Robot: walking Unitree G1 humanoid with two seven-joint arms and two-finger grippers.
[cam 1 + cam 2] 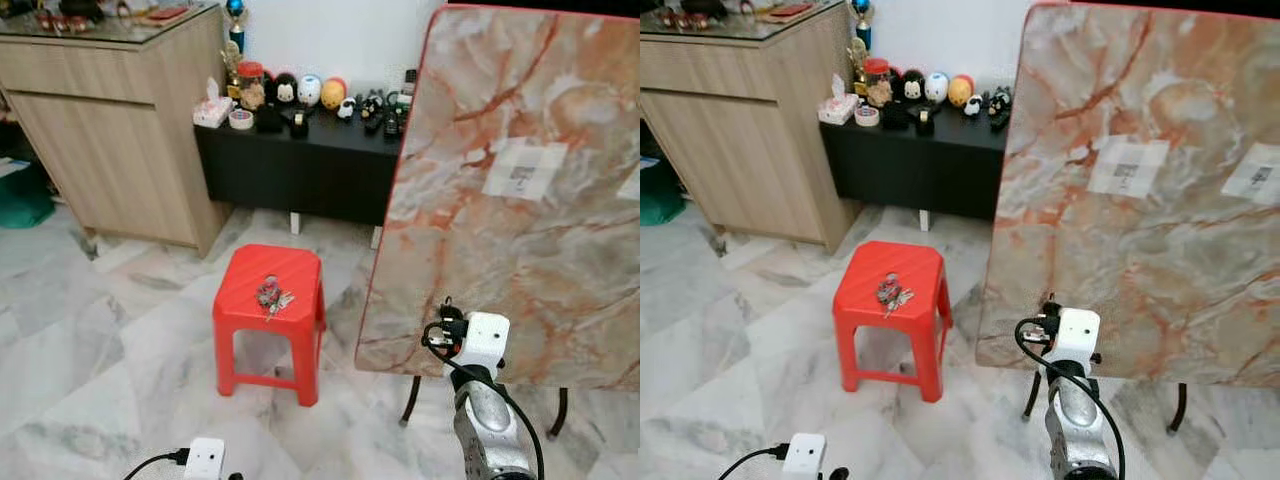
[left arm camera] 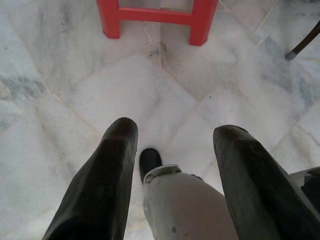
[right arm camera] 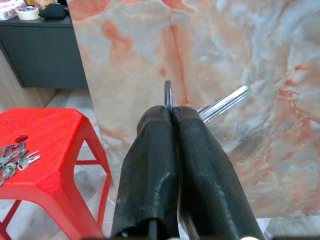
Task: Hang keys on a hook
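Head views: my right gripper [image 1: 447, 322] hangs in front of the tilted marble board [image 1: 520, 190]; spare keys [image 1: 272, 294] lie on the red stool [image 1: 270, 290].

Right wrist: fingers pressed together, pinching the key ring [image 3: 168, 95], key [image 3: 224, 104] jutting just past the tips. It looks light, stiff and slippery, so I'd hold the ring.

Left wrist: left gripper [image 2: 172, 135] spread, empty, over the floor.

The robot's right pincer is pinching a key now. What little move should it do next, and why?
Probably lift the right pincer higher along the marble board. It is shut on a key with its ring, low near the board's bottom edge, and no hook is visible there. More keys wait on the red stool.
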